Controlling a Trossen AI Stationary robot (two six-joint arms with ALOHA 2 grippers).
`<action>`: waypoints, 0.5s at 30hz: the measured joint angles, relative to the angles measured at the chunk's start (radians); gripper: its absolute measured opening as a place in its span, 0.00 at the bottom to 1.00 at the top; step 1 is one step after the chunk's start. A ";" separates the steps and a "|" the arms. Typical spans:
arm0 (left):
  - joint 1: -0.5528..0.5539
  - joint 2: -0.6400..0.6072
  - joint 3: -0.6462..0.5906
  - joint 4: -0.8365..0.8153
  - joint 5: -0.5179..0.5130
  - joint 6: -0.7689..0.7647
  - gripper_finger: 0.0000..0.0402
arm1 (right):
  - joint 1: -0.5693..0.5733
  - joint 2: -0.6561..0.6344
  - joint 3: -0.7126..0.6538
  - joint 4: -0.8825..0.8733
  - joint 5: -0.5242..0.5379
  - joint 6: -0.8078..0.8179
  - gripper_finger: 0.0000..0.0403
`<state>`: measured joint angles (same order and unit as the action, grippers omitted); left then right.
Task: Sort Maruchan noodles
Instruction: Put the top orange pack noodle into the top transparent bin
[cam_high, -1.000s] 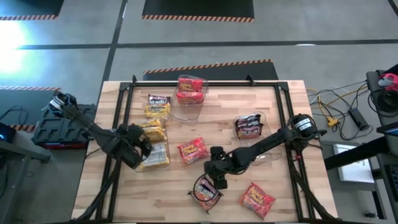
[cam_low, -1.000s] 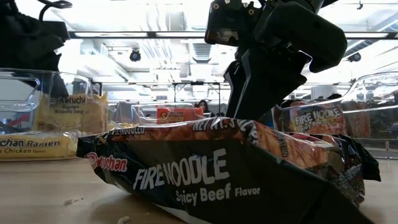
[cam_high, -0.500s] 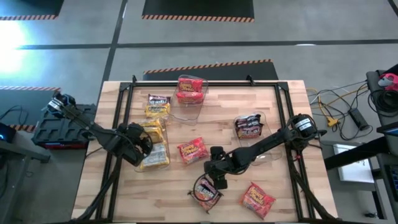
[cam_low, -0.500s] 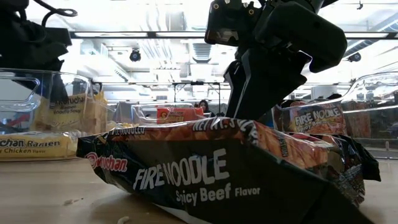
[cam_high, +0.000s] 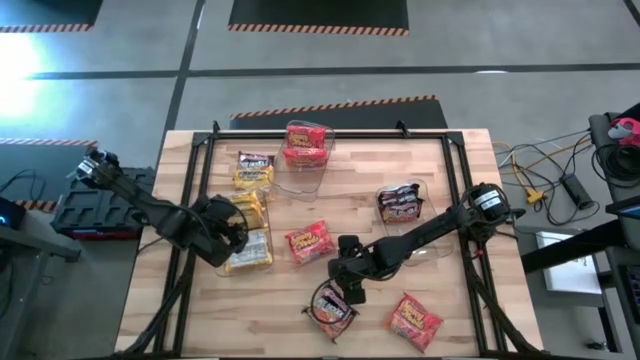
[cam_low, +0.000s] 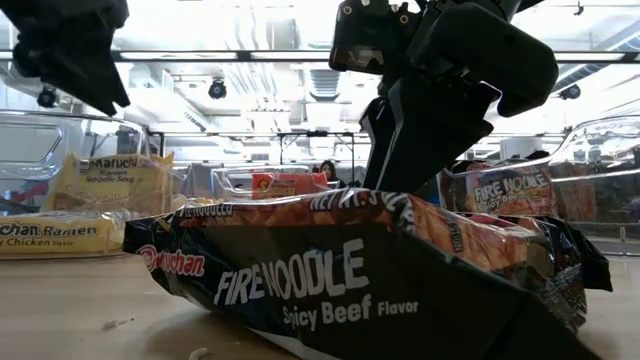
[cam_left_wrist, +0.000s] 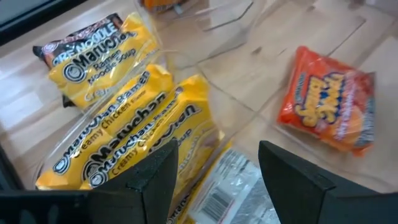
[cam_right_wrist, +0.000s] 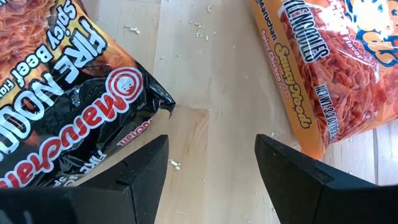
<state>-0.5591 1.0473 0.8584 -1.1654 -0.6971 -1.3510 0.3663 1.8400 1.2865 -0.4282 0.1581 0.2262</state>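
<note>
From above you see the whole wooden tabletop at once. Your left tool hangs over a clear bin on the left side, where yellow packets lie. Your right tool hangs near the front middle, just beside a dark packet. A red packet lies between the two tools, and another red one lies near the front right. At the back a bin holds red packets, and a bin on the right holds dark ones. One more yellow and dark pair lies at the back left.

The left wrist view shows what the top view cannot. Both dark fingers stand well apart with nothing between them. You can read "Creamy Chicken" on the yellow packets under the tool, and the red packet lies off to one side.

The right wrist view shows that tool's fingers wide apart too, and holding nothing. Bare wood shows between them. The dark packet lies on one side and a red packet on the other.

The low view is the one where you can fully read the dark packet's front: "Fire Noodle, Spicy Beef Flavor". It fills most of that view, with the right arm standing right behind it.
</note>
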 joint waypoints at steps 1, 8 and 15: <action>0.000 0.000 0.005 0.002 -0.001 0.000 0.51 | 0.000 0.000 0.000 0.000 0.000 0.001 0.57; -0.021 0.000 -0.003 0.098 -0.137 -0.074 0.51 | 0.000 0.000 0.000 0.000 0.000 0.000 0.57; -0.025 0.064 -0.012 0.329 -0.281 0.019 0.51 | 0.000 0.000 0.000 0.000 0.000 0.001 0.57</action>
<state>-0.5838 1.1113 0.8463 -0.8361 -0.9780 -1.3317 0.3662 1.8400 1.2865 -0.4282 0.1581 0.2268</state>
